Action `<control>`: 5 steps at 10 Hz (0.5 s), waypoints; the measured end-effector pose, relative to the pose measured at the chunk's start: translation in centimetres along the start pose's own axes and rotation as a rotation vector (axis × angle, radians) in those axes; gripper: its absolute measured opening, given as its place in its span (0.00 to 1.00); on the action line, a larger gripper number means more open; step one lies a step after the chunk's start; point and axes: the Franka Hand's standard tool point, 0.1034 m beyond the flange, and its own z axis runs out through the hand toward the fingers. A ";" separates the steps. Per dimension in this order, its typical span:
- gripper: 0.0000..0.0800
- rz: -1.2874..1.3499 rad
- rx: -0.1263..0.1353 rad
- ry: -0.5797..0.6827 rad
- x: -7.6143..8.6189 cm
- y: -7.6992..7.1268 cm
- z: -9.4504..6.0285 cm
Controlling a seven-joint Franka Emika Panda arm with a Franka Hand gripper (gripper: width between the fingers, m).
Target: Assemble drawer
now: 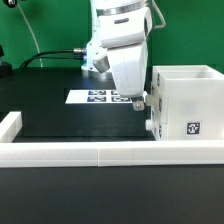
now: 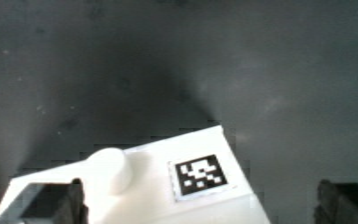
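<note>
You'll see the white two-finger gripper (image 1: pixel 139 101) spread open – holding nothing – just beside the tall white plastic housing (image 1: pixel 187 103), a tagged white knobbed tray (image 2: pixel 158 170) below its fingers

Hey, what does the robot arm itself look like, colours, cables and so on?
The arm is glossy white with rounded, boxy casings and a grey band near the top. A black cable trails off behind it. The gripper has small dark fingertips; the wrist view shows the dark fingers as blurred blocks.

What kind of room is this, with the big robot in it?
Probably a robot lab: a white robot arm over a black table, a flat white marker board with square tags, and a green backdrop.
</note>
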 end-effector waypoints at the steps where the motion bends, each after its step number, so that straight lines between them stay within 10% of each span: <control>1: 0.81 0.000 0.000 0.000 0.0 0.0 0.0; 5: 0.81 0.001 0.000 0.000 -0.1 0.0 0.0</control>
